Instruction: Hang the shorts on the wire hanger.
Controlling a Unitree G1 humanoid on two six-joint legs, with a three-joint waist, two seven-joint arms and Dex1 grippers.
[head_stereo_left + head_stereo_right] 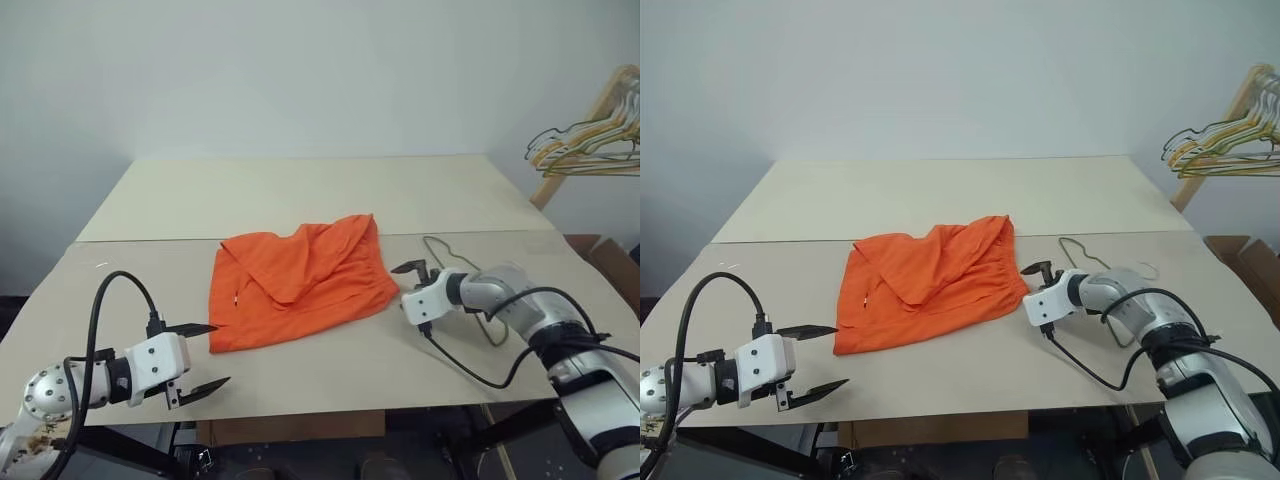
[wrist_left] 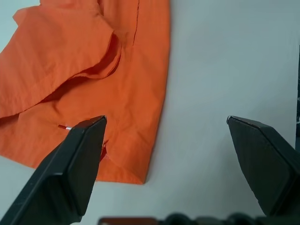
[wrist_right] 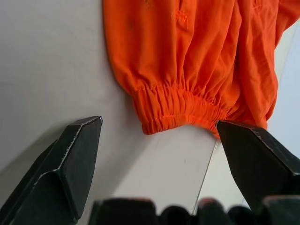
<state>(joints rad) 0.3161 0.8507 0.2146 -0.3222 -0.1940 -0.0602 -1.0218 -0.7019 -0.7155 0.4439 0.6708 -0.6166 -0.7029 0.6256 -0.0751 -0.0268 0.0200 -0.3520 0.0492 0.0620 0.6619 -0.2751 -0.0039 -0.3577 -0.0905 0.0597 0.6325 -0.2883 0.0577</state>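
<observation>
We see the shorts [image 1: 298, 282] lying crumpled and partly folded on the worktop [image 1: 300, 190], near its middle, with their long axis running across from our left to our right and tilted a little, so the right end sits farther from us. The gathered waistband faces our right side, and the right tool [image 1: 417, 268] hovers just beside that edge, fingers spread wide and pinching nothing; in its wrist view the elastic band [image 3: 180, 110] sits squarely between the two open fingertips, a short way ahead and not yet touched. The left tool [image 1: 205, 356] is also spread and empty, held low near the worktop's near edge, pointing at the shorts' lower left corner [image 2: 126, 168] but apart from it. The hanger [image 1: 468, 285] lies flat on the worktop to the right of the shorts, largely under the right arm, hook end toward the right; how near its wire comes to the cloth we cannot tell. A bunch of coloured hangers [image 1: 590, 145] hangs off to the far right, apart from all this. We judge the right tool to be the nearer one for the first grasp: the waistband lies straight ahead of it, so a short advance should bring the fingers around the elastic.
</observation>
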